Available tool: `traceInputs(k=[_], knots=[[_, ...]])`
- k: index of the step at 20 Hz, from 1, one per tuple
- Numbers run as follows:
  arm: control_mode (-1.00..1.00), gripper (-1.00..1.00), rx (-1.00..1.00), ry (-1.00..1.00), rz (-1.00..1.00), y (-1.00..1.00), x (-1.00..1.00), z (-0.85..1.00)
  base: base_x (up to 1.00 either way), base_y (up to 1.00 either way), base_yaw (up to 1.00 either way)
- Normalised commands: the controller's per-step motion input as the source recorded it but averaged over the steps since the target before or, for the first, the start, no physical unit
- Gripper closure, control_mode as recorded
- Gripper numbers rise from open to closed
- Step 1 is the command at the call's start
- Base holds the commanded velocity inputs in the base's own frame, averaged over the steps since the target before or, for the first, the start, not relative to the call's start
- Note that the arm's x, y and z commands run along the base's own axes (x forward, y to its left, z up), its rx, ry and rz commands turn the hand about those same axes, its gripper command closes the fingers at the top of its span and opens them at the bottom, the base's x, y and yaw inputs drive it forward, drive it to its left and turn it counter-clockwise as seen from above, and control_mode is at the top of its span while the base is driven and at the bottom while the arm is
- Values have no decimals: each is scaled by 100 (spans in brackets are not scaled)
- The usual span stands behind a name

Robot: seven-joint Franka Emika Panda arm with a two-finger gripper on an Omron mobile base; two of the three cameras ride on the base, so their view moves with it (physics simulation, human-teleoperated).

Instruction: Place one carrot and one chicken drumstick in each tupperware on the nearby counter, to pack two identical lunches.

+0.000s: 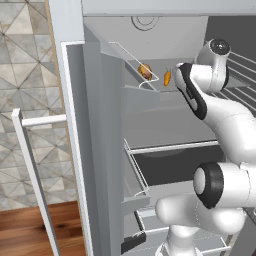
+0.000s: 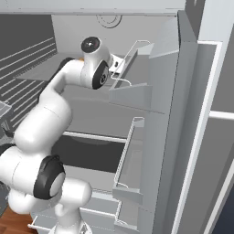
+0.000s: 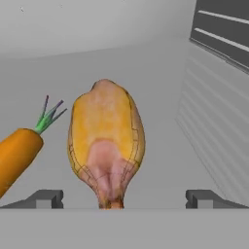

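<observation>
Your dark two-finger gripper point(image 3: 124, 199) stands wide apart and empty short of the golden-brown chicken drumstick point(image 3: 107, 146), with the orange green-topped carrot point(image 3: 17, 155) just left of it.

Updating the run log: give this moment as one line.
gripper: open, empty | target: chicken drumstick, ahead of fingertips | carrot: beside drumstick | place: fridge shelf
</observation>
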Motion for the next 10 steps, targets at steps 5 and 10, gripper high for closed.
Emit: traceInputs(k=[5, 10], knots=[[-100, -100, 0, 2, 3, -3, 69, 0, 0, 0, 0], [-100, -100, 0, 1, 4, -3, 59, -3, 0, 0, 0]])
